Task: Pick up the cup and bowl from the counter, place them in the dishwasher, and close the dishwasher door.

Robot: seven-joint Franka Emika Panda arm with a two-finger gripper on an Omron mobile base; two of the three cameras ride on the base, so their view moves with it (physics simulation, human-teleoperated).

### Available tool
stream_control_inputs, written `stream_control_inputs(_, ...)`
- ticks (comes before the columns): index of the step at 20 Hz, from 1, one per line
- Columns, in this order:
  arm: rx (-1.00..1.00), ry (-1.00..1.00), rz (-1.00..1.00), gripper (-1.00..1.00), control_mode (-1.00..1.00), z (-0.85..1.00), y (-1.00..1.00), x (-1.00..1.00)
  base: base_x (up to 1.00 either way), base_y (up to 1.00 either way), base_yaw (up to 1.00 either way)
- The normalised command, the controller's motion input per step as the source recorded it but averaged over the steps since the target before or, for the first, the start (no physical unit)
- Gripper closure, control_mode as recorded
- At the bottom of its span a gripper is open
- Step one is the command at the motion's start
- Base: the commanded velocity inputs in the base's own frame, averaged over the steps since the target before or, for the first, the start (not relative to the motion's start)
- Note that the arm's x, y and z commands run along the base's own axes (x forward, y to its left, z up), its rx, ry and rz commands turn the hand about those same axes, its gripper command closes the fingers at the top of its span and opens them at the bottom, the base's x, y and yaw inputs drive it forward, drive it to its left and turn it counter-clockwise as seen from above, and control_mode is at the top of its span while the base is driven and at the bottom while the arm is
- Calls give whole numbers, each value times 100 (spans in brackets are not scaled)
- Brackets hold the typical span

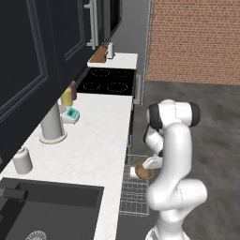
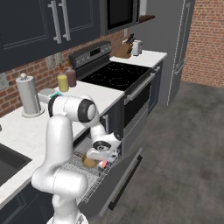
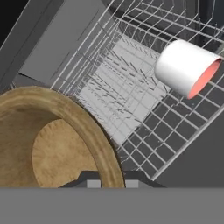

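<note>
Over the pulled-out dishwasher rack point(image 2: 94, 177), the gripper point(image 2: 97, 156) is nearly closed, pinching the rim of the wooden bowl point(image 3: 52, 144), which hangs just above the wire grid. Beside it the cup point(image 3: 187, 68) lies on its side in the rack. Behind runs the counter point(image 1: 93, 140).

Bowl point(image 3: 57, 144) cropped by the hand view's left edge (claw point(image 3: 107, 177) tips visible on either side of its rim).
</note>
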Motion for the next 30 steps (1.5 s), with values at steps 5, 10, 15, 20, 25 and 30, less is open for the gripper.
stream_control_inputs(5, 3, 0, 7, 100, -100, -61, 19, 1, 0, 0, 0)
stream_control_inputs(10, 1, 0, 4, 100, -100, -50, 32, 0, 0, 0, 0)
stream_control_inputs(15, 0, 0, 2, 100, -100, -37, 25, 0, 0, 0, 0)
stream_control_inputs(20, 0, 0, 1, 100, -100, -36, 5, 0, 0, 0, 0)
stream_control_inputs(25, 0, 4, 2, 100, -100, -45, -7, 0, 0, 0, 0)
stream_control_inputs(30, 0, 5, 0, 100, -100, -41, -11, 0, 0, 0, 0)
